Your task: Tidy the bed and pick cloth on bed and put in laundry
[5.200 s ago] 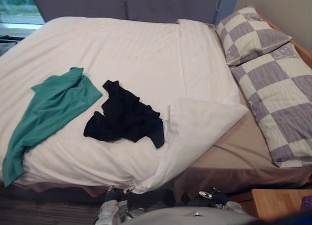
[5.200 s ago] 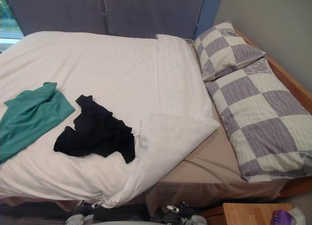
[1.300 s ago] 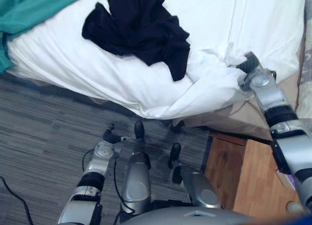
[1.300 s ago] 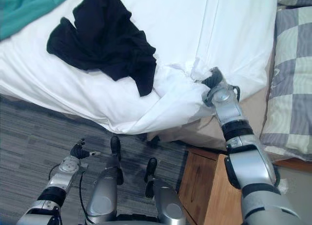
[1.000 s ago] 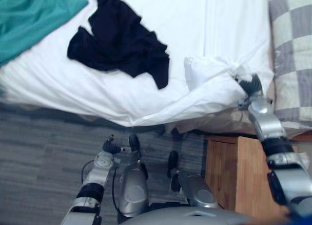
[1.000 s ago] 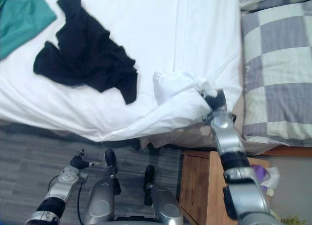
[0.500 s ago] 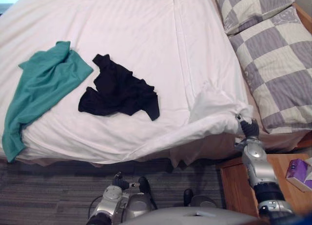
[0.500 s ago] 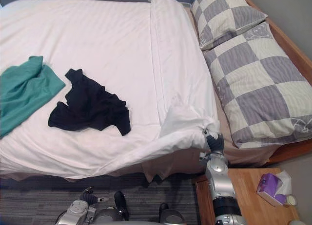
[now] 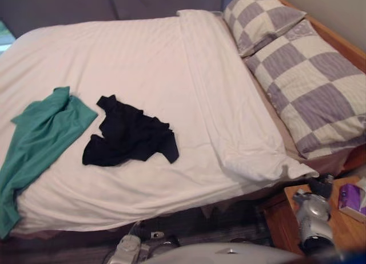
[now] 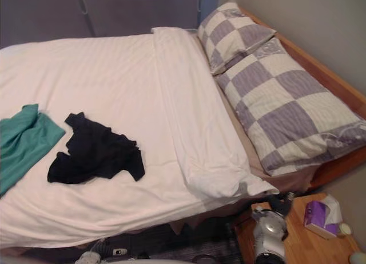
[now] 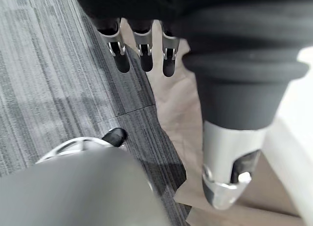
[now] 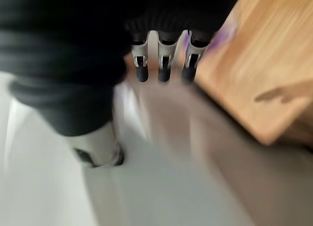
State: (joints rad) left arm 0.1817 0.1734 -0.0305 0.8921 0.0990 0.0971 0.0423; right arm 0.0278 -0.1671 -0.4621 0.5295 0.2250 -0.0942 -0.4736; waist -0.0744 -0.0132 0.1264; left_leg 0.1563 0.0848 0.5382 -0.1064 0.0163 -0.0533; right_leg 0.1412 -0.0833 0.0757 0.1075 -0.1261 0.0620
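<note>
A black cloth (image 9: 128, 139) lies crumpled in the middle of the white duvet (image 9: 143, 64). Left of it, a green cloth (image 9: 40, 138) hangs over the bed's near edge. The duvet's near right corner (image 9: 286, 168) lies rumpled, its tip jutting past the edge of the bed. My right hand (image 10: 281, 204) hovers just below that corner, over the nightstand. Its fingers (image 12: 161, 64) are straight and hold nothing. My left hand (image 11: 141, 50) hangs low beside the bed over the grey floor, its fingers straight and empty.
Two checked pillows (image 9: 309, 75) lie along the bed's right side against a wooden frame (image 10: 320, 64). A wooden nightstand (image 10: 303, 247) with a purple tissue box (image 10: 319, 218) stands at the lower right. Dark curtains (image 9: 114, 4) hang behind the bed.
My right hand has let go of the duvet corner and risen over the nightstand. The corner now lies rumpled, its tip jutting past the edge of the bed. The camera has moved.
</note>
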